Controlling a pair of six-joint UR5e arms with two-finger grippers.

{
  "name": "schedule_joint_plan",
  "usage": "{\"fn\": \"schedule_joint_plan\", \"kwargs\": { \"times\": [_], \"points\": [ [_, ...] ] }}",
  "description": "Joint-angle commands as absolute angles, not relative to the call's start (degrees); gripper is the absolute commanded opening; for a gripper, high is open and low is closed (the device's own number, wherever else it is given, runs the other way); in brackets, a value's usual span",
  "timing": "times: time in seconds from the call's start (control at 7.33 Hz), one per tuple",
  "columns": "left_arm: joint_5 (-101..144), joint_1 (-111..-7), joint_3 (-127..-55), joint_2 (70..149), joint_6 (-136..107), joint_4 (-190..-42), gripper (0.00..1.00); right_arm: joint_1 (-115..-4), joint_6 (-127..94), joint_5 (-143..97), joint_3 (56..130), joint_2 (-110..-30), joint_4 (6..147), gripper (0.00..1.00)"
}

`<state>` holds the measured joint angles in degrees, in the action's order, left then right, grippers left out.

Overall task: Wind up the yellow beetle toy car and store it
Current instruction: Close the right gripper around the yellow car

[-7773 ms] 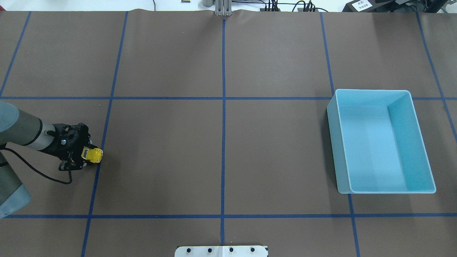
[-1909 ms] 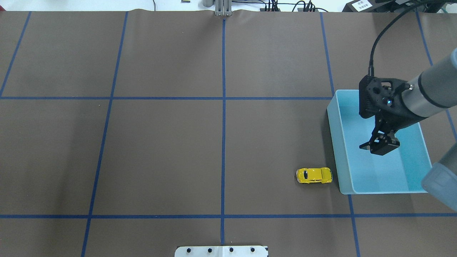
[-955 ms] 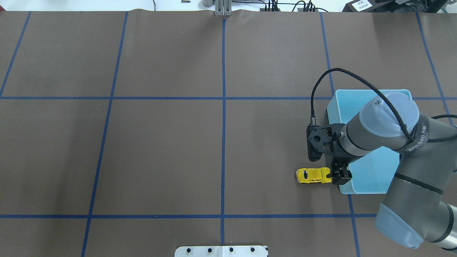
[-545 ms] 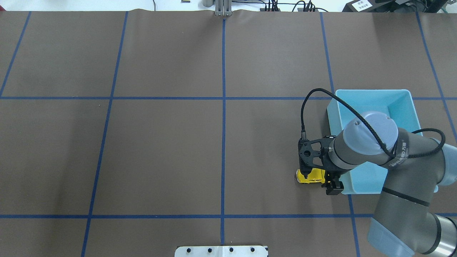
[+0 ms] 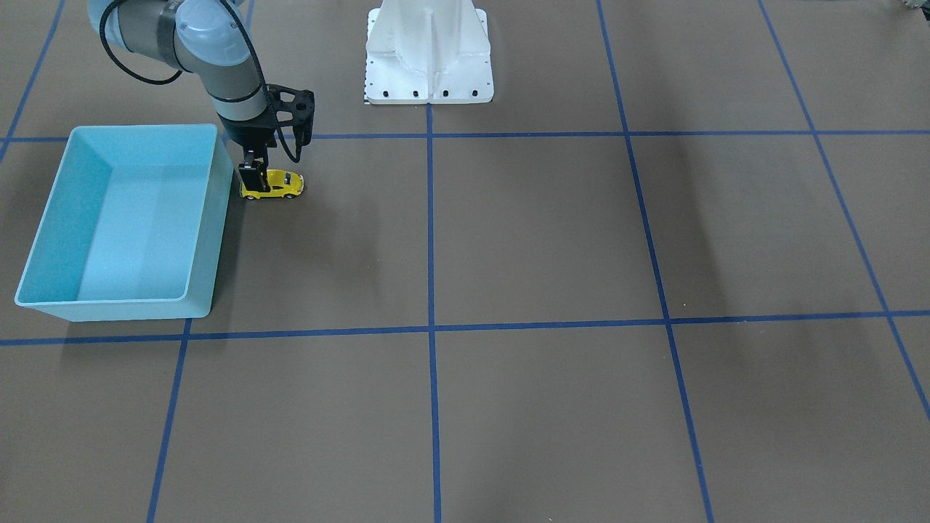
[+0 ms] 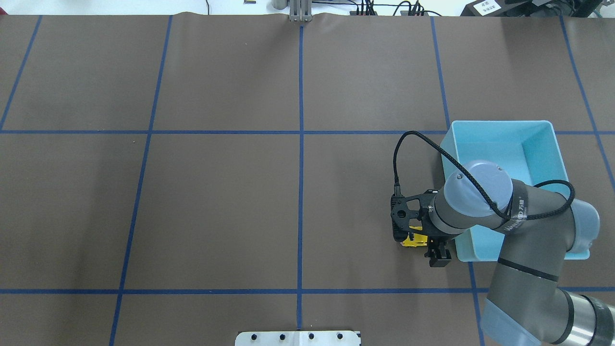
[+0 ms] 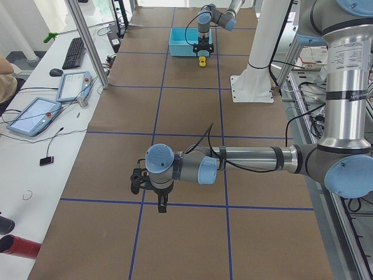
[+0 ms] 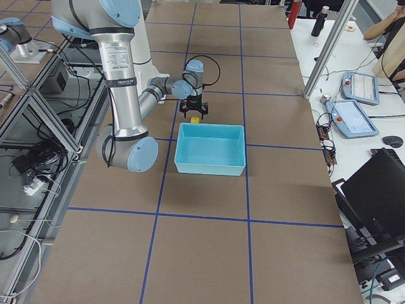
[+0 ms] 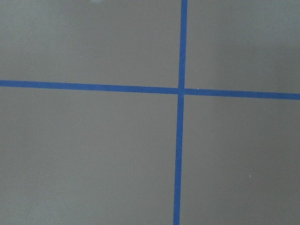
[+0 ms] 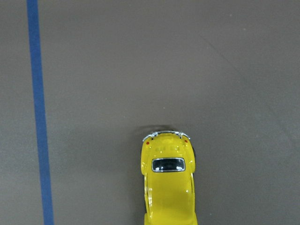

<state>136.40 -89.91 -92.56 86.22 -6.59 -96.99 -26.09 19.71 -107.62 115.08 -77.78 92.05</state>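
My right gripper (image 5: 251,180) is straddling the yellow beetle toy car (image 5: 277,185) beside the blue bin (image 5: 207,240), fingers apart; nothing's stored yet; left gripper (image 7: 158,204), empty, open or closed cannot tell.

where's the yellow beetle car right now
In the front-facing view, the yellow beetle toy car sits on the table at left, just right of the blue bin's robot-side corner, with the right gripper over its bin-side end.

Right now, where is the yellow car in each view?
Front-facing: upper left, the yellow beetle toy car beside the blue bin.
Overhead: lower right, mostly hidden by the right arm.
Exterior left: top centre.
Exterior right: upper centre-left, above the bin.
Left wrist: not in it.
Right wrist: bottom centre, cut off.
Landmark: the bin, in all exterior views.
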Motion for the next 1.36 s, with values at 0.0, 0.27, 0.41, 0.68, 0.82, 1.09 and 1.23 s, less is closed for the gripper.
{"fn": "schedule_joint_plan", "kwargs": {
  "times": [0.0,0.27,0.41,0.68,0.82,1.09,1.23],
  "points": [
    [136.41,-89.91,-92.55,86.22,-6.59,-97.03,1.0,-25.66,19.69,-106.61,114.35,-77.25,92.02,1.0],
    [136.41,-89.91,-92.55,86.22,-6.59,-97.03,1.0,-25.66,19.42,-106.52,114.43,-78.13,91.93,1.0],
    [136.41,-89.91,-92.55,86.22,-6.59,-96.94,1.0,-25.58,19.34,-106.0,114.17,-78.13,92.02,1.0],
    [136.41,-89.91,-92.55,86.31,-6.59,-96.94,1.0,-25.31,19.42,-105.73,113.12,-77.7,91.93,1.0],
    [136.41,-89.91,-92.55,86.22,-6.59,-97.03,1.0,-25.14,19.34,-105.04,113.12,-77.96,91.93,1.0],
    [136.32,-89.91,-92.55,86.22,-6.59,-96.94,1.0,-24.52,19.25,-104.94,112.68,-77.87,91.93,1.0],
    [136.41,-89.91,-92.55,86.22,-6.59,-96.94,1.0,-24.35,19.25,-104.94,112.15,-77.44,91.93,1.0]
  ]
}}
